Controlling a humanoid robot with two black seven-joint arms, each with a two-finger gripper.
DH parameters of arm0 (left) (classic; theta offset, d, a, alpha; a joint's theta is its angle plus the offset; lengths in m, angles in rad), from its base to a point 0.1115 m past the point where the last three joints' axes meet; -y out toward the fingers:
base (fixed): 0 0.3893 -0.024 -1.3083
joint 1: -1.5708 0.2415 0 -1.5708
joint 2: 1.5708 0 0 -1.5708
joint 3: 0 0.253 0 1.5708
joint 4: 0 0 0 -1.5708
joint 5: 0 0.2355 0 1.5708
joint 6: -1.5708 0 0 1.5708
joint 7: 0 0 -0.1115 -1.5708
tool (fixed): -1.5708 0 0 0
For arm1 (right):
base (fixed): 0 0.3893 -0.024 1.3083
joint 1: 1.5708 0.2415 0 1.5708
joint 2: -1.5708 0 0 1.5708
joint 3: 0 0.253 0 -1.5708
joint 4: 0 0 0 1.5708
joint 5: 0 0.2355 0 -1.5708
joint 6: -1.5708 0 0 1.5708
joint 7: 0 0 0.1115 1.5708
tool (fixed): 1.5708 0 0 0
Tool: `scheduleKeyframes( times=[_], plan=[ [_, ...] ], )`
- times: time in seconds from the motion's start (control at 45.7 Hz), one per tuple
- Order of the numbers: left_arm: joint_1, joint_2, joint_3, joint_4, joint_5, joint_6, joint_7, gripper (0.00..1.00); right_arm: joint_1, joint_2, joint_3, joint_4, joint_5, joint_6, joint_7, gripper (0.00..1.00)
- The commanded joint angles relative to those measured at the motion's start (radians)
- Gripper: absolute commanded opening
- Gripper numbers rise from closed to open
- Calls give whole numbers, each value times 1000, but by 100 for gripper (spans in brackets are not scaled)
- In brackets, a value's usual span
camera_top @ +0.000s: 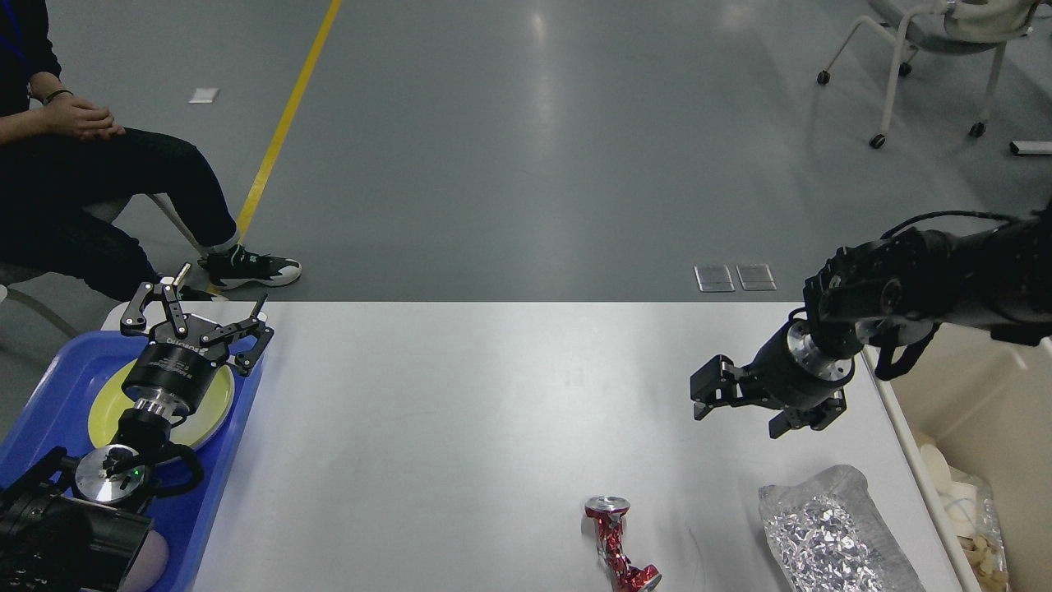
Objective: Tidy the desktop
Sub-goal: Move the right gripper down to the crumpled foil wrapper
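Your right tool (734,404) hangs over the worktop (460,411) with fingers spread, empty — can (618,552) and foil bag (830,538) lie below it. Left tool (195,308) gapes wide above the tray (49,386)

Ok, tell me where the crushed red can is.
Head view: the crushed red can lies on the desktop near its front edge, right of centre, left of the foil bag.

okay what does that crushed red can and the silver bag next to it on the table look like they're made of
The crushed red can looks like thin aluminium: glossy red skin, sharp dents, bare silver rim. The silver bag looks like metallised foil or foil-lined plastic: mirror-bright, finely crinkled, with a flat sealed edge. Which of the two cannot be told.
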Motion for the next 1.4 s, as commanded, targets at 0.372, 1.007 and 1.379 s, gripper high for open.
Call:
scheduleKeyframes(
  times=[0.372, 1.007, 1.379],
  plan=[
    [1, 0, 0, 0, 0, 0, 0, 97, -82, 46, -6, 95, -290, -79, 1, 100],
    [1, 0, -2, 0, 0, 0, 0, 97, -303, 15, -46, 47, -335, -164, -58, 89],
    [1, 0, 0, 1, 0, 0, 0, 97, -355, 15, -84, 44, -335, -310, -61, 73]
  ],
)
